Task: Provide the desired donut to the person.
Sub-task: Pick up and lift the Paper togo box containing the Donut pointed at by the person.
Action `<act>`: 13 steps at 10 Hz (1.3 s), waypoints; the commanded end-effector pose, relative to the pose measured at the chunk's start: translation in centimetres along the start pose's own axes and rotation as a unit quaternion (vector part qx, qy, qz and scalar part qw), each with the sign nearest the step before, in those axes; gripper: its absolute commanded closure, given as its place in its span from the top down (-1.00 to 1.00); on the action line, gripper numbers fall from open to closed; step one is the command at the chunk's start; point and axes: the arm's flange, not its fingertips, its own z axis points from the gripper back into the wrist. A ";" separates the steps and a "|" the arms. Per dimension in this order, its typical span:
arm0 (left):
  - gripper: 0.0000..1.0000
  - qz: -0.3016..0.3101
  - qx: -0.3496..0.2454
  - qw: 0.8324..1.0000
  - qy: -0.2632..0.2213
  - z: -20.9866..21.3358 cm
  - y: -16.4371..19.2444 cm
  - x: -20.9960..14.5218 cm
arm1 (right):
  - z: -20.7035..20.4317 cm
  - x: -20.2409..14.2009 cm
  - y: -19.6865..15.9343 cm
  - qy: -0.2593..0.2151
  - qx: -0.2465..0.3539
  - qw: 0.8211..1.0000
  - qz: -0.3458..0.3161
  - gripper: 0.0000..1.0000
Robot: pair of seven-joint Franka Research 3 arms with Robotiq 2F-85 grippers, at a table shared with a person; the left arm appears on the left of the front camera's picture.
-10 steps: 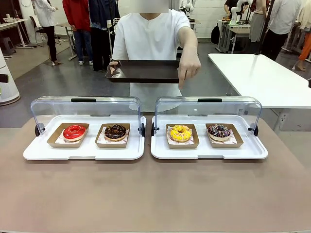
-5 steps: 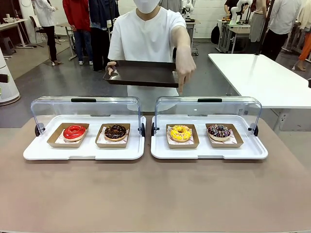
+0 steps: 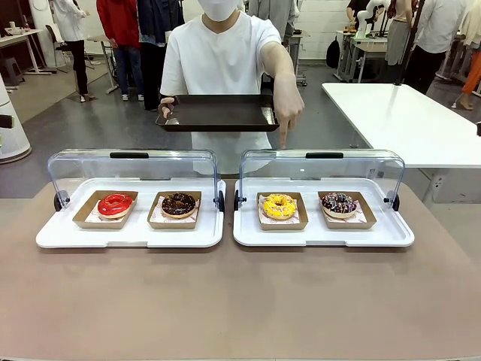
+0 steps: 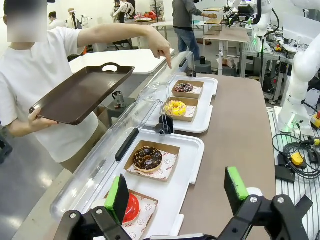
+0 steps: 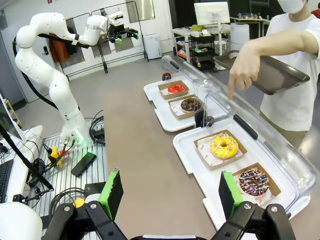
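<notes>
Four donuts are sitting in cardboard boats, two per white case, on the table in the front view. The red donut and chocolate donut are lying in the left case, the yellow donut and sprinkled donut in the right case. Both clear lids are standing tipped back on the far side. The person is standing behind the cases, holding a brown tray level in one hand. The pointing hand is aiming its index finger down just above the right case's lid, at the yellow donut's end

Left wrist view: the left gripper is hanging over the near end of the left case, its green-padded fingers standing wide apart and gripping nothing. The red donut is showing beside one finger, with the chocolate donut next and the yellow donut farther along, below the person's finger

Right wrist view: the right gripper is hanging over the table beside the right case, fingers spread wide with nothing between them. The sprinkled donut is lying nearest, the yellow donut just past it in its boat
</notes>
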 end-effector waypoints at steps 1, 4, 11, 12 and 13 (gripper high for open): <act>1.00 -0.002 0.003 1.000 -0.003 0.0 0.1 0.1 | 0.0 0.1 0.0 -0.007 0.003 1.000 0.002 1.00; 1.00 -0.002 0.003 1.000 -0.003 0.0 0.1 0.1 | 0.0 0.1 0.0 -0.007 0.003 1.000 0.002 1.00; 1.00 -0.002 0.003 1.000 -0.003 0.0 0.1 0.1 | 0.0 0.1 0.0 -0.007 0.003 1.000 0.002 1.00; 1.00 -0.002 0.003 1.000 -0.003 0.0 0.1 0.1 | 0.0 0.1 0.0 -0.007 0.003 1.000 0.002 1.00; 1.00 -0.002 0.003 1.000 -0.003 0.0 0.1 0.1 | 0.0 0.1 0.0 -0.007 0.003 1.000 0.002 1.00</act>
